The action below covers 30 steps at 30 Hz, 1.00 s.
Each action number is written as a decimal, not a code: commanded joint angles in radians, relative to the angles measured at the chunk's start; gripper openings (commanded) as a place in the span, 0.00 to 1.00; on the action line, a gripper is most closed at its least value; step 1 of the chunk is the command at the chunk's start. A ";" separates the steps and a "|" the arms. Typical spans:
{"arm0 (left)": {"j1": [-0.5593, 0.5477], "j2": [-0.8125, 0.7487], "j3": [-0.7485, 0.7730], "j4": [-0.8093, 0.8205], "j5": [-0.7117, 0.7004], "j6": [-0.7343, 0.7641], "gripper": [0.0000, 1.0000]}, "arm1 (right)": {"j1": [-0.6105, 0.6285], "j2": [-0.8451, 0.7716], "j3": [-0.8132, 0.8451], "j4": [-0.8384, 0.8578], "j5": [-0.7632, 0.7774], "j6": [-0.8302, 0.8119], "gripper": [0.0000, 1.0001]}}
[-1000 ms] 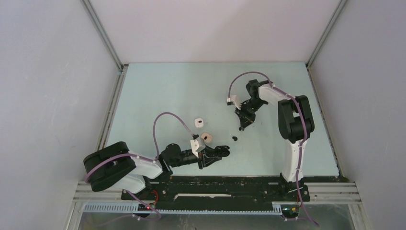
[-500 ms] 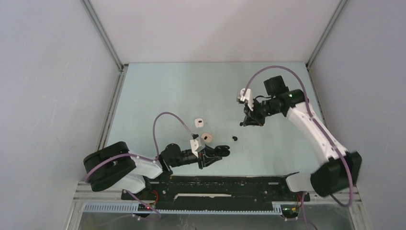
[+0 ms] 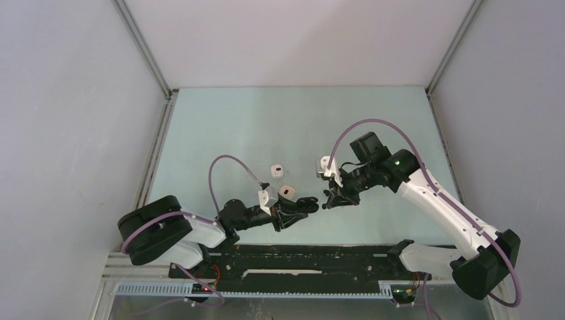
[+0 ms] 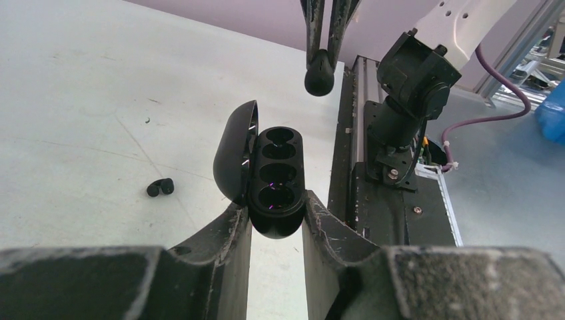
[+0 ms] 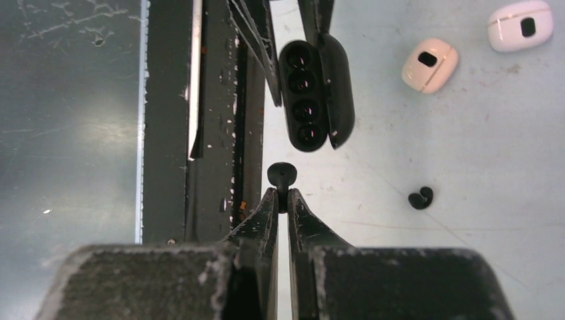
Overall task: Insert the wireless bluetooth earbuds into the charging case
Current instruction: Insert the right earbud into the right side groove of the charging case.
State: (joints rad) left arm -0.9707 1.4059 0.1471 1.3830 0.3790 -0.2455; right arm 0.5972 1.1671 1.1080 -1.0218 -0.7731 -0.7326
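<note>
My left gripper [image 4: 276,217] is shut on the base of a black charging case [image 4: 274,175], held off the table with its lid open to the left and its wells empty. In the top view the left gripper [image 3: 303,205] points right. My right gripper [image 5: 282,200] is shut on a glossy black earbud [image 5: 282,175], a short way from the case's open end [image 5: 308,93]. The left wrist view shows that earbud [image 4: 320,73] hanging just beyond the case. In the top view the right gripper [image 3: 328,200] nearly meets the left. A second black earbud [image 5: 420,198] lies on the table [image 4: 160,188].
Two small white cases [image 3: 277,171] [image 3: 287,191] lie on the pale table just behind the left gripper; they also show in the right wrist view [image 5: 430,64] [image 5: 520,25]. The black base rail [image 3: 300,257] runs along the near edge.
The right arm has swung toward the near edge of the table, bringing its shut gripper close to the left gripper's case. The left gripper has shifted slightly.
</note>
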 commanded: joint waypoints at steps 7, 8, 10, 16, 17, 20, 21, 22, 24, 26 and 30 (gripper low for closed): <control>0.007 0.024 0.005 0.077 0.037 -0.017 0.00 | 0.100 0.064 0.050 0.038 -0.048 0.040 0.00; 0.007 0.026 0.006 0.078 0.038 -0.018 0.00 | 0.111 0.076 0.059 0.037 -0.040 0.041 0.00; 0.007 0.026 0.007 0.078 0.039 -0.018 0.00 | 0.129 0.097 0.075 0.038 -0.023 0.042 0.00; 0.007 0.023 0.009 0.068 0.048 -0.016 0.00 | 0.144 0.148 0.108 0.057 0.032 0.062 0.00; 0.007 0.023 0.008 0.069 0.049 -0.017 0.00 | 0.145 0.154 0.107 0.060 0.037 0.062 0.00; 0.007 0.024 0.012 0.067 0.056 -0.018 0.00 | 0.145 0.161 0.111 0.066 0.039 0.064 0.00; 0.007 0.026 0.013 0.066 0.060 -0.018 0.00 | 0.146 0.164 0.114 0.066 0.042 0.064 0.00; 0.007 0.025 0.014 0.064 0.064 -0.018 0.00 | 0.147 0.163 0.116 0.065 0.045 0.064 0.00; 0.007 0.027 0.015 0.064 0.068 -0.019 0.00 | 0.147 0.164 0.120 0.067 0.055 0.065 0.00; 0.007 0.024 0.014 0.066 0.069 -0.018 0.00 | 0.148 0.165 0.120 0.070 0.067 0.067 0.00; 0.007 0.024 0.014 0.067 0.073 -0.017 0.00 | 0.149 0.175 0.119 0.074 0.079 0.075 0.00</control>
State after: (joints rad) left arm -0.9661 1.4273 0.1471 1.4040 0.4305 -0.2623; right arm 0.7406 1.3277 1.1889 -0.9741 -0.7162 -0.6773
